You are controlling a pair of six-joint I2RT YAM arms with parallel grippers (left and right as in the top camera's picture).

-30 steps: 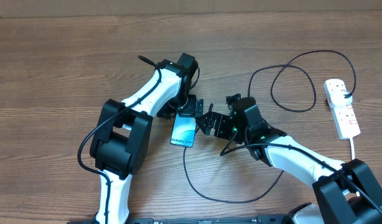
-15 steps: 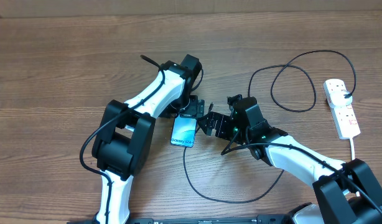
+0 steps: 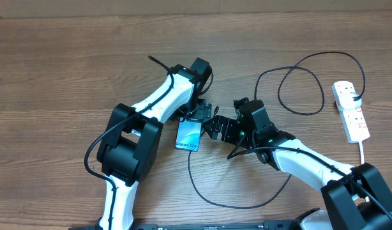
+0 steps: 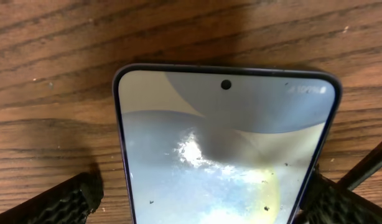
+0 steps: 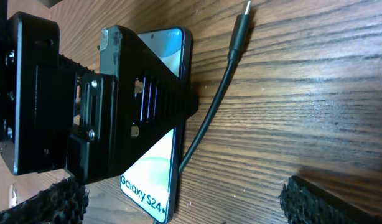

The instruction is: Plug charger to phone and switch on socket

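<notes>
Robotics lab bench, tabletop rig; wood-grain table [image 3: 55,64] fills the overhead view edge to edge; left arm [image 3: 165,97] and right arm [image 3: 311,163], white shells with black joints, reach in from its near side; white socket [image 3: 350,110] at the right; black charger [image 3: 330,53] looped loose beside it.

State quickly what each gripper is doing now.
Left gripper: open, astride the phone.
Right gripper: open, empty, cable lying loose between.
</notes>
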